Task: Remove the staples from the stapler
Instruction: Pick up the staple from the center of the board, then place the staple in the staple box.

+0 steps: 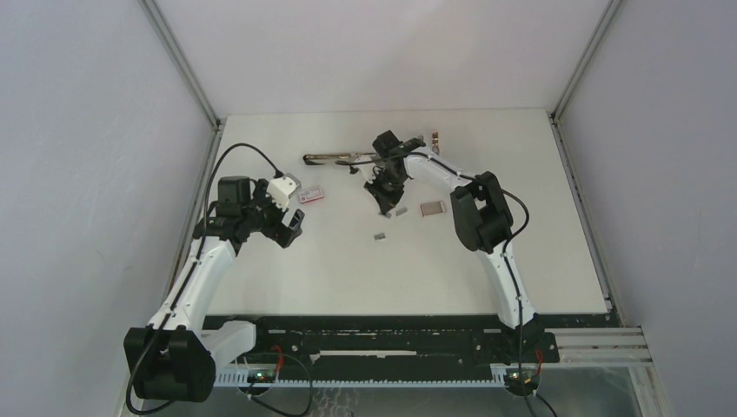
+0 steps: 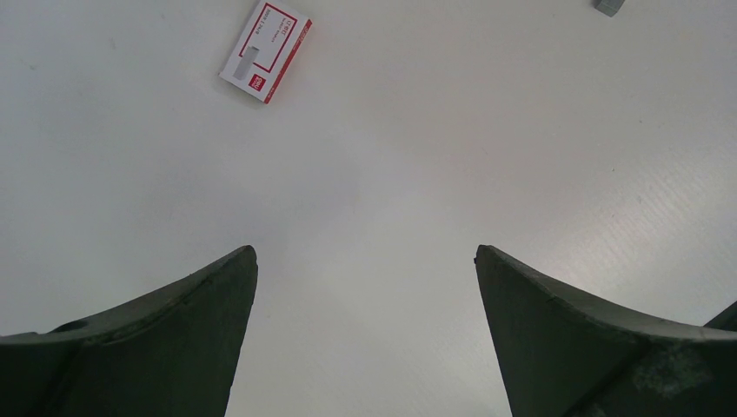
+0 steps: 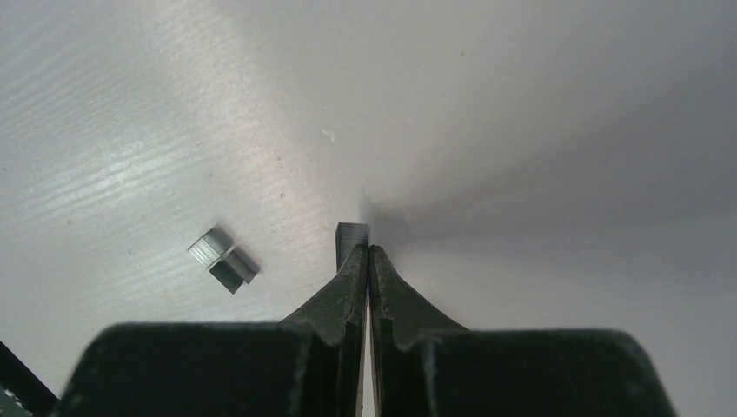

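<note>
Right gripper (image 3: 368, 252): jaws clenched, tips meeting, low over the white table (image 1: 521, 252). One short grey staple strip (image 3: 352, 233) sits at the very fingertips, touching the left one. Whether it is pinched or just lying there, cannot tell. At 9 o'clock from the tips in the wrist view is a second staple lump (image 3: 223, 258), which looks like two short pieces side by side, touching.

Top view: the same gripper (image 1: 384, 201) covers its own tips. Loose staples (image 1: 380, 235) counted here: two grey specks. One is just beside the gripper at 4 o'clock, the other at 6 o'clock, apart from it.

Stapler (image 1: 335, 158): one, opened out long and flat, at 11 o'clock of the gripper. Its right end is hidden behind the wrist.

Pink-and-white boxes: two. West box (image 1: 311, 195) lies at 9 o'clock, east box (image 1: 432, 208) at 3 o'clock. A brownish object (image 1: 434, 137) at 1 o'clock is too small to identify.

Left gripper (image 1: 291, 228): released, jaws wide, holding nothing, well apart at 9 o'clock. In its wrist view, between the spread fingers (image 2: 365, 256), there is only bare table. The west box (image 2: 265, 50) is at 11 o'clock, and a grey scrap (image 2: 610, 6) at 1 o'clock is cut off by the top edge.
</note>
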`<state>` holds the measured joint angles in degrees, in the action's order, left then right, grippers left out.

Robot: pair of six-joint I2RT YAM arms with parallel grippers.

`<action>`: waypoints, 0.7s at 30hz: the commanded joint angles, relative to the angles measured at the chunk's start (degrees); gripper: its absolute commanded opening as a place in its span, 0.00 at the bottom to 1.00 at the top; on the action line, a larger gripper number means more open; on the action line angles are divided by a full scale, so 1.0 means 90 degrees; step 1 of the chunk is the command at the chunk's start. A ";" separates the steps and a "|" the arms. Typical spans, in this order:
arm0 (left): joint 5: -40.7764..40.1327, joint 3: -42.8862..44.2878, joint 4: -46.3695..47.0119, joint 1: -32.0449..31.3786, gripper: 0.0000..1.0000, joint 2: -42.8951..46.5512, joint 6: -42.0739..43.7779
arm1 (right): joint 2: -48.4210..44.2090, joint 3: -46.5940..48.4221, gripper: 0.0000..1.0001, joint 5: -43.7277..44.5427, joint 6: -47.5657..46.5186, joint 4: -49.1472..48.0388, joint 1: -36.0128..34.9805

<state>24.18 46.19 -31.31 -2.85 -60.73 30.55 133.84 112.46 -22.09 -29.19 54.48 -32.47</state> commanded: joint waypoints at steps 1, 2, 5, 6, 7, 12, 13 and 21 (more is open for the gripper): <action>0.0127 -0.0110 0.0156 0.0047 1.00 0.0026 -0.0024 | -0.0606 0.0237 0.00 -0.0080 0.1042 -0.0378 0.0186; 0.0130 -0.0112 0.0158 0.0050 1.00 0.0027 -0.0025 | -0.0654 0.0231 0.00 -0.0038 0.1242 -0.0416 0.0247; 0.0125 -0.0106 0.0151 0.0047 1.00 0.0023 -0.0023 | -0.0883 0.0154 0.00 0.0092 0.1806 -0.0489 0.0448; 0.0125 -0.0105 0.0151 0.0046 1.00 0.0028 -0.0025 | -0.0996 0.0045 0.00 0.0184 0.1971 -0.0575 0.0504; 0.0128 -0.0106 0.0158 0.0044 1.00 0.0029 -0.0025 | -0.1123 -0.0117 0.00 0.0326 0.2132 -0.0688 0.0569; 0.0135 -0.0105 0.0153 0.0044 1.00 0.0016 -0.0025 | -0.1925 -0.1182 0.00 0.1066 0.2741 -0.1342 0.0837; 0.0128 -0.0094 0.0149 0.0045 1.00 0.0003 -0.0024 | -0.2076 -0.1376 0.00 0.1156 0.2845 -0.1451 0.0903; 0.0108 -0.0084 0.0150 0.0046 1.00 0.0008 -0.0039 | -0.2867 -0.2706 0.00 0.1625 0.3735 -0.2157 0.1410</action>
<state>24.21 46.19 -31.31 -2.81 -60.75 30.55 111.61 91.48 -10.28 -1.41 39.75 -20.73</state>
